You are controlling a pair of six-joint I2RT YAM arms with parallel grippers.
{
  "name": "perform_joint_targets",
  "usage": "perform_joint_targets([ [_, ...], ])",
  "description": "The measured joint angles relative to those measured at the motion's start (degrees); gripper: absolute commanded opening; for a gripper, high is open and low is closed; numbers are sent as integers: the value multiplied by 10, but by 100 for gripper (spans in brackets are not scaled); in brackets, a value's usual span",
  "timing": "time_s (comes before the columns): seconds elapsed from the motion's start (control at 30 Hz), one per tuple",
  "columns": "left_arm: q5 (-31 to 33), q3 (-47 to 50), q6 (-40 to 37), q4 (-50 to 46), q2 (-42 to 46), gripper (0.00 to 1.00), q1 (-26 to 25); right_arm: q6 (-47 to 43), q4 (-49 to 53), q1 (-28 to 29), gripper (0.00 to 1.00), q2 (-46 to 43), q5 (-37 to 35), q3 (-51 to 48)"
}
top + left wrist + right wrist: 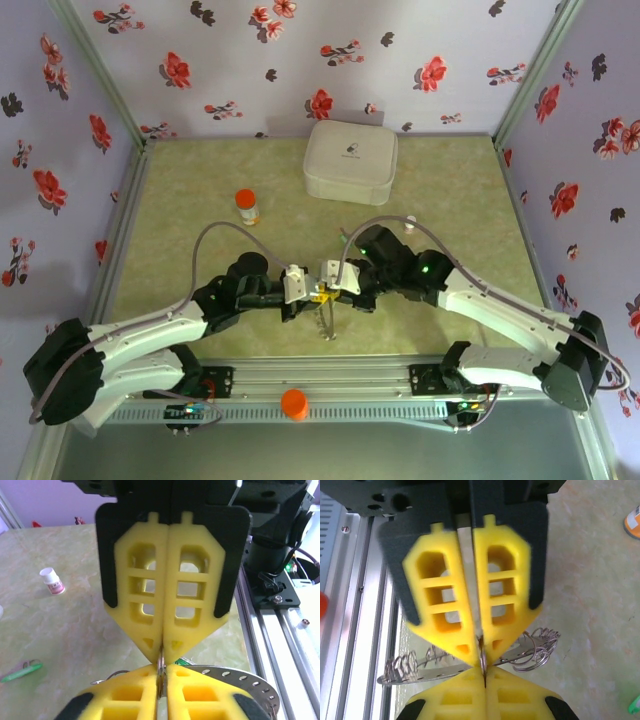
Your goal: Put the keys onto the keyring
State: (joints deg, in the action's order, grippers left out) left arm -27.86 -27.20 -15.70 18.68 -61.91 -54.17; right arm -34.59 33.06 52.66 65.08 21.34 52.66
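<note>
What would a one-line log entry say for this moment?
left gripper: shut on keyring | right gripper: shut on keyring, tip-to-tip | green key: lying on table

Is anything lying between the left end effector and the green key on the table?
Nothing visible: just bare table lies between the left end effector and the green key; the white vial stands well aside.

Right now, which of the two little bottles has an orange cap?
The small orange-capped bottle left of the white square case; the tiny white vial right of it has a white cap.
</note>
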Motion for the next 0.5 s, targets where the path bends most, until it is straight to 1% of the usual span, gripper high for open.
perform_joint_targets([
  [0.07,-3,-1,-4,-1,0,0,0,3,0,0,13,-2,0,-1],
  [0.1,-3,-1,-4,0,0,0,0,10,-5,-1,22,-7,0,-6],
  [0.13,-5,-1,-4,1,0,0,0,21,-19,-3,27,-16,0,-15],
  [0.17,-7,-1,-3,1,0,0,0,28,-33,-7,30,-26,1,-25],
  [0.27,-7,6,4,30,-1,0,0,67,-103,-28,34,-76,12,-82],
  [0.37,-6,33,26,102,-11,0,0,115,-172,-45,35,-129,12,-148],
  [0.5,7,73,54,180,-29,0,0,164,-238,-47,36,-170,11,-211],
])
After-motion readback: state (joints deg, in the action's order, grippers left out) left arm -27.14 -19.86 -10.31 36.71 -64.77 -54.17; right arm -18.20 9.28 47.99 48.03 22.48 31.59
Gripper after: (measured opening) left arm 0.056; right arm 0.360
